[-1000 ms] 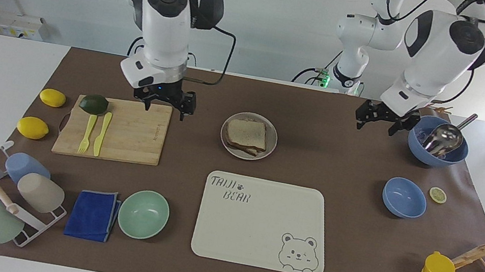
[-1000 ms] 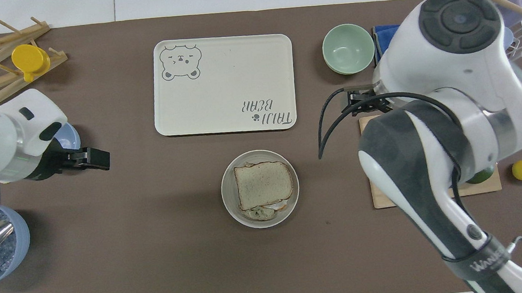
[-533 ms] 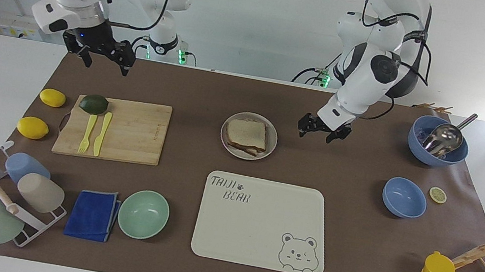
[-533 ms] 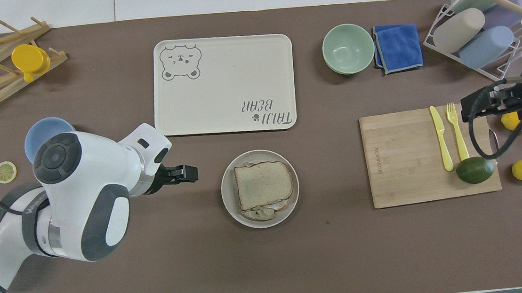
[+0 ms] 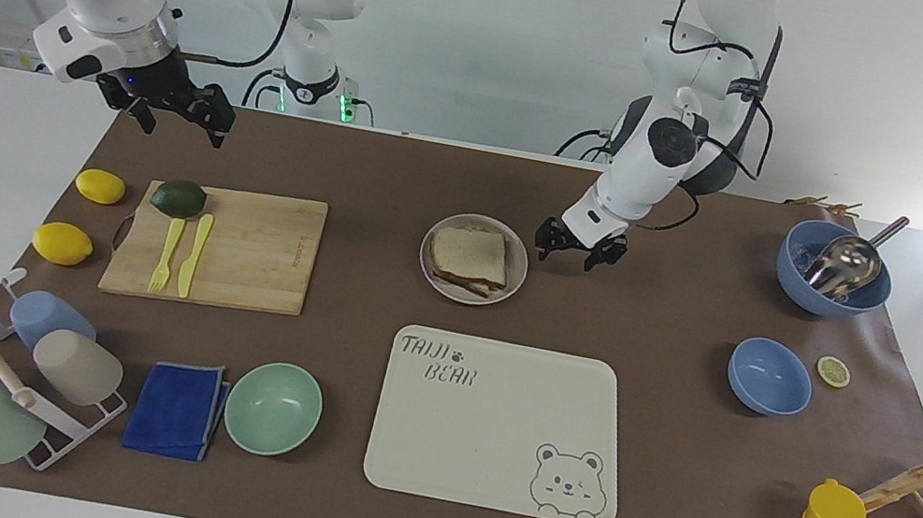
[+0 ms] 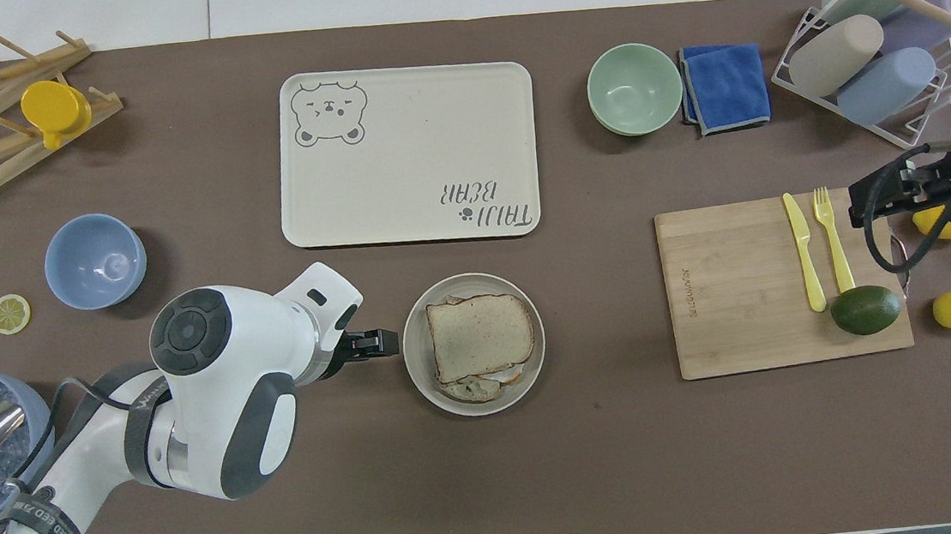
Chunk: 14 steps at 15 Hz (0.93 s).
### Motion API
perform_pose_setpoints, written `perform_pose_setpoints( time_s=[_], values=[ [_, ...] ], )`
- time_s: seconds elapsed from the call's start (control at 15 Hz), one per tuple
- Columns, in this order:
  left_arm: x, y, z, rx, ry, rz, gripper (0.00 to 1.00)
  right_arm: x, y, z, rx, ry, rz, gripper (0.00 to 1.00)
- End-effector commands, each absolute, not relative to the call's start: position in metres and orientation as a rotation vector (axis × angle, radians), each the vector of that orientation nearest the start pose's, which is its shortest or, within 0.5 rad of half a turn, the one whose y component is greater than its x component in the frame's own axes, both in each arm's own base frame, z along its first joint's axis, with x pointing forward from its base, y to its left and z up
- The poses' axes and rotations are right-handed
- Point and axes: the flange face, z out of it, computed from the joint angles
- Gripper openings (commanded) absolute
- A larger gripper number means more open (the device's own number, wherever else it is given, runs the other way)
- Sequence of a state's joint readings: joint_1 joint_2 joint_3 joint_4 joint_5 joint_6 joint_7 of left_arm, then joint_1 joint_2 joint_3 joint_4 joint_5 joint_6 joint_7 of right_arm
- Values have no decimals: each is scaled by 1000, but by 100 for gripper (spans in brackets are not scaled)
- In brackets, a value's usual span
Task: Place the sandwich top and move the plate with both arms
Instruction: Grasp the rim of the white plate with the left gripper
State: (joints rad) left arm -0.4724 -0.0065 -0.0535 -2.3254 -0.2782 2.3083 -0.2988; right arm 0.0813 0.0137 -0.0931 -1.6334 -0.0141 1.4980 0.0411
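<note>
A brown mat is covering a white table in front of a plain white wall. Two white robot arms are reaching in from the top of the facing view. A large cream tray printed with a bear is lying at the lower centre of that view, nothing on it. A wooden cutting board is sitting at centre left, carrying a yellow fork, a yellow knife and an avocado.

The plate, small and grey-beige, is resting just above the tray, near the middle of the frame. The sandwich top is lying on it, covering a lower slice whose edge is peeking out underneath.

The left gripper is hanging low just beside the plate, to its right in the frame, fingers spread apart and holding nothing; whether it is touching the rim is hard to judge. The right gripper is hovering at upper left, over the mat's edge above the cutting board, fingers parted and empty.
</note>
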Motion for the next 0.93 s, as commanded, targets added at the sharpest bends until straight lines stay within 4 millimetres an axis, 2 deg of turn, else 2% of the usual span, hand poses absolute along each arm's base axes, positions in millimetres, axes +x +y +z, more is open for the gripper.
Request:
perform_pose_setpoints(
  time_s=[0.0,0.13,0.27,0.53,0.67,0.87],
  values=[
    [429,-269,325,-3359,6,159,87,547,-10,588,-3138,-14,241,100],
    [424,-279,321,-3372,7,182,84,542,-14,589,-3134,-14,248,100],
    [423,-282,315,-3369,11,186,81,541,-34,589,-3116,24,246,100],
    [412,-303,304,-3386,25,193,78,539,-39,597,-3119,31,205,100],
    [412,-305,303,-3388,29,180,77,538,-40,596,-3118,31,212,100],
    [412,-304,302,-3386,32,187,69,538,-40,597,-3118,33,207,100]
  ],
)
